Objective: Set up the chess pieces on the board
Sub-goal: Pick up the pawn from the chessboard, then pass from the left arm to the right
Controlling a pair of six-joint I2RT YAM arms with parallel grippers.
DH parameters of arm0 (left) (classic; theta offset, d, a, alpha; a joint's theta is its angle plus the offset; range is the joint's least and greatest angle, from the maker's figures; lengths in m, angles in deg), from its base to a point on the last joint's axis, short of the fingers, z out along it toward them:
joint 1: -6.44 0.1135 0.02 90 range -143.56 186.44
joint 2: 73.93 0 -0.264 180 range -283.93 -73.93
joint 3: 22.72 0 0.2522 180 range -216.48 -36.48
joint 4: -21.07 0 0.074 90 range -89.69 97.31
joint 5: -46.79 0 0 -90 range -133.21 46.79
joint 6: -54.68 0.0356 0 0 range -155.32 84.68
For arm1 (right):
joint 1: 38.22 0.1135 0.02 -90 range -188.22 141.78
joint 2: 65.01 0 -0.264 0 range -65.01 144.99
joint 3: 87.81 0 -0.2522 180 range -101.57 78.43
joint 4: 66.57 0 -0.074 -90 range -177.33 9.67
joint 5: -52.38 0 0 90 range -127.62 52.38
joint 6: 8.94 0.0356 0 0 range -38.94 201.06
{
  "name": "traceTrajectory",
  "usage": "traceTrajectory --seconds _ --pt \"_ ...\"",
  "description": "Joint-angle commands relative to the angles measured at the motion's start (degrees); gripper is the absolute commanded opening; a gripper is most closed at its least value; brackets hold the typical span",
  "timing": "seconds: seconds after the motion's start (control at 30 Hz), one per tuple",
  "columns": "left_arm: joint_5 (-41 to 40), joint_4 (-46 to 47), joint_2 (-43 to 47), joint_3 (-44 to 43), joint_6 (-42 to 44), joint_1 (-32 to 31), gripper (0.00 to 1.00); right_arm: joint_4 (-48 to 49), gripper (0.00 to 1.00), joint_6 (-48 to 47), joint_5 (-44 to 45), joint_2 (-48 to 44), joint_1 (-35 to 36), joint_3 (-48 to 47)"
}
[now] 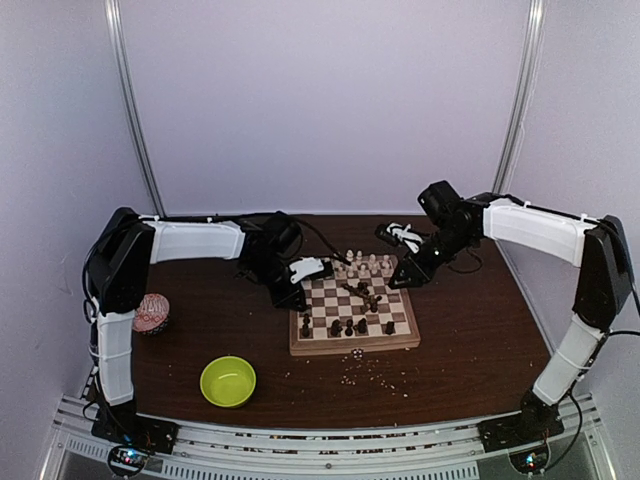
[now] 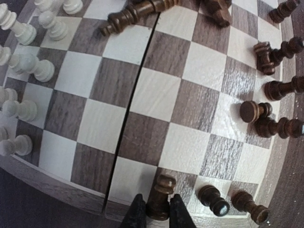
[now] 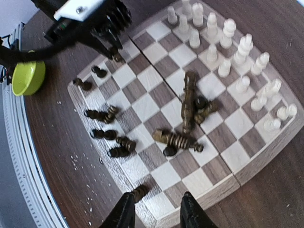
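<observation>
The board (image 1: 355,347) lies flat at the middle of the bench, and the chess pieces (image 1: 365,293) on it are only partly sorted. The pale pieces (image 1: 368,266) stand along the side of the board that faces the bench's far edge. Several dark pieces (image 1: 347,327) stand along the side facing the near edge, and a heap of toppled dark pieces (image 3: 187,102) lies mid-board.

At the board's left rim, the left gripper (image 2: 156,216) has its fingers pressed against a dark pawn (image 2: 161,190) that stands upright on an edge square. The right gripper (image 3: 159,213) hangs over the board's right end with its fingers spread and nothing between them. A dark piece (image 3: 139,192) stands upright near the board's near-right corner.

Pale crumbs (image 1: 372,372) dot the wood between the board and the near edge. A lime-green bowl (image 1: 228,381) sits toward the near-left corner, and a red-and-white patterned ball (image 1: 151,312) sits by the left edge.
</observation>
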Motion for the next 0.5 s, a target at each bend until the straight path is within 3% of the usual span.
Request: traceTrajectory --seconds 0.0,0.23,0.47 --pt "3.33 3.13 6.58 -3.48 -5.69 0.76 0.13 -4.19 0.35 5.36 -7.39 3.28 -0.43 -8.90" --pt "9.20 24.29 13.49 4.05 -21.87 -0.07 0.13 -5.18 0.37 15.35 -15.71 10.83 -0.43 -22.01" --pt "9.06 30.20 13.77 5.21 -26.48 -2.50 0.13 -1.38 0.40 22.32 -23.01 13.67 0.07 -24.23"
